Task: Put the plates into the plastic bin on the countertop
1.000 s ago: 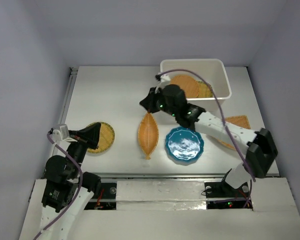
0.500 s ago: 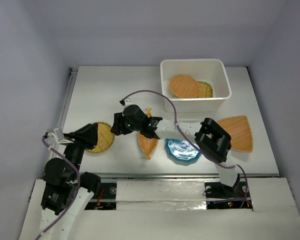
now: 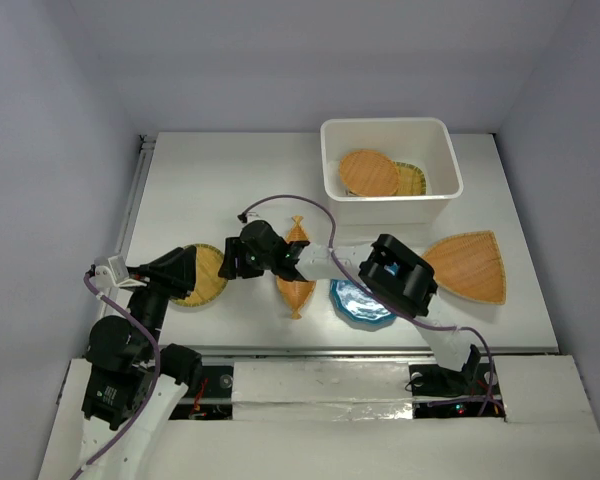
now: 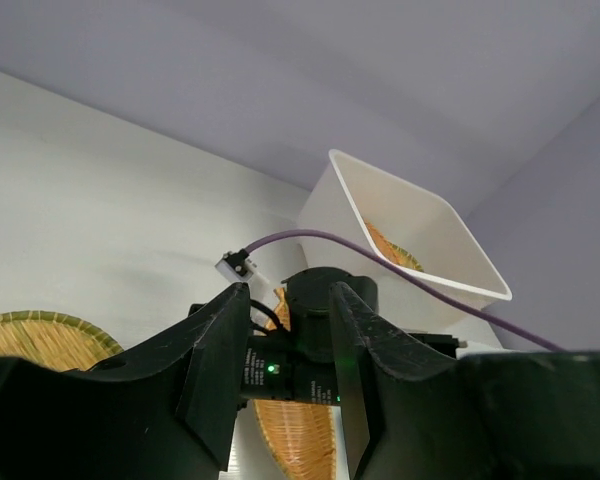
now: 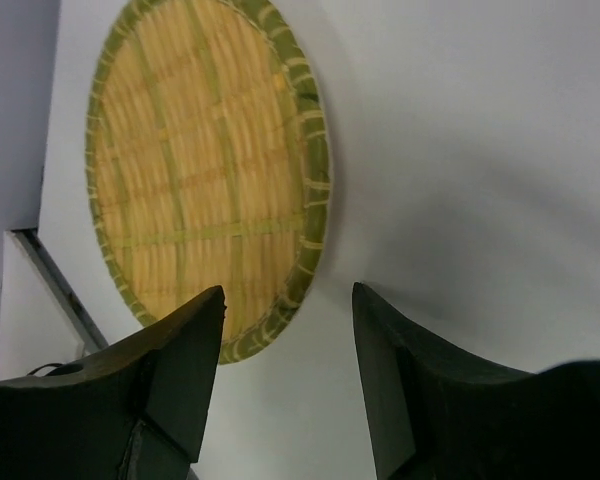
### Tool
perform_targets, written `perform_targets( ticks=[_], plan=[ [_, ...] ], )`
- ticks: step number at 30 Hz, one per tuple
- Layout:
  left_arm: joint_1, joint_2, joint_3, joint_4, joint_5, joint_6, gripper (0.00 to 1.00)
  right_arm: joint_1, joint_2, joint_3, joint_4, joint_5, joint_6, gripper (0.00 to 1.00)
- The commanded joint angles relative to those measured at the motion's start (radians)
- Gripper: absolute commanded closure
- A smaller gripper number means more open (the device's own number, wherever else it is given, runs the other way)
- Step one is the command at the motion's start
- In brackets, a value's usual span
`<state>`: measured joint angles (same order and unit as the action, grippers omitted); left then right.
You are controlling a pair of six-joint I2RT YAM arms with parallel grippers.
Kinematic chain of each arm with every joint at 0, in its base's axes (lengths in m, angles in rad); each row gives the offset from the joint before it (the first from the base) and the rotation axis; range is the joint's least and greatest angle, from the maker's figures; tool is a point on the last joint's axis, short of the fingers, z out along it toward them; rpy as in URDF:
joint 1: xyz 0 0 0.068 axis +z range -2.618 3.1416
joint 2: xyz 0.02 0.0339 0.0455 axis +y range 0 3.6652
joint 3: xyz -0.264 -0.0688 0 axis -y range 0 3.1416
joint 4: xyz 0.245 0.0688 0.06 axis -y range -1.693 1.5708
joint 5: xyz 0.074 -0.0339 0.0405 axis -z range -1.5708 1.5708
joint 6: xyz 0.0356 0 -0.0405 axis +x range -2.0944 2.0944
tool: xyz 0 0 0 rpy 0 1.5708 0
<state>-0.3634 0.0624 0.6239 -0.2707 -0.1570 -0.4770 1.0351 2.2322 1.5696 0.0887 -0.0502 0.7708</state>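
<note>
**A:** How far along is it?

**B:** About a third. The plastic bin [image 3: 390, 125], upper right of the top view, holds a round orange plate [image 3: 368, 172] and a yellowish plate [image 3: 412, 180] half hidden behind it. Four plates lie on the countertop [image 3: 210, 190]: the green-rimmed round plate [image 3: 212, 275] at lower left, the leaf-shaped plate [image 3: 296, 292] and teal plate [image 3: 355, 305] at centre, and the fan-shaped plate [image 3: 470, 265] at right.

**A:** And the grippers?

**B:** The left gripper [image 4: 285, 290] and right gripper [image 5: 288, 300] both have their jaws parted and hold nothing. Only the right one is at the round plate.

**A:** Anything in the way?

**B:** The right arm lies across the leaf and teal plates, with its purple cable [image 3: 290, 200] looping above. The two grippers look unlikely to crowd each other.
</note>
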Motion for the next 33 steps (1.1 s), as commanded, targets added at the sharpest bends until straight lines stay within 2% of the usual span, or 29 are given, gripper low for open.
perform_targets(
  ticks=[1, 5, 14, 17, 18, 20, 25, 28, 31, 33],
  plan=[
    [0.003, -0.001, 0.019, 0.039, 0.014, 0.0, 0.65, 0.003, 0.021, 0.055, 0.065, -0.03, 0.059, 0.41],
    [0.003, -0.004, 0.019, 0.039, 0.016, 0.0, 0.65, 0.003, 0.05, 0.066, 0.086, -0.033, 0.094, 0.43],
    [0.003, -0.016, 0.02, 0.039, 0.014, 0.0, 0.65, 0.003, 0.09, 0.032, 0.149, 0.013, 0.191, 0.65],
    [0.003, -0.021, 0.02, 0.037, 0.011, 0.0, 0.65, 0.003, 0.104, 0.023, 0.181, 0.001, 0.222, 0.77],
    [0.003, -0.024, 0.02, 0.037, 0.011, 0.0, 0.65, 0.003, 0.106, 0.02, 0.189, -0.002, 0.229, 0.91],
    [0.003, -0.023, 0.019, 0.037, 0.01, 0.0, 0.65, 0.003, 0.08, -0.017, 0.238, 0.004, 0.243, 0.99],
    [0.003, -0.026, 0.02, 0.038, 0.01, 0.0, 0.65, 0.003, -0.072, -0.106, 0.332, 0.046, 0.182, 1.0],
    [0.003, -0.027, 0.02, 0.037, 0.01, 0.0, 0.65, -0.007, -0.219, -0.123, 0.293, 0.166, 0.07, 1.0],
    [0.003, -0.029, 0.02, 0.039, 0.013, 0.001, 0.64, -0.059, -0.384, -0.177, 0.275, 0.233, 0.001, 1.0],
    [0.003, -0.03, 0.02, 0.039, 0.013, 0.0, 0.64, -0.136, -0.474, -0.229, 0.292, 0.239, -0.007, 1.0]
  ],
)
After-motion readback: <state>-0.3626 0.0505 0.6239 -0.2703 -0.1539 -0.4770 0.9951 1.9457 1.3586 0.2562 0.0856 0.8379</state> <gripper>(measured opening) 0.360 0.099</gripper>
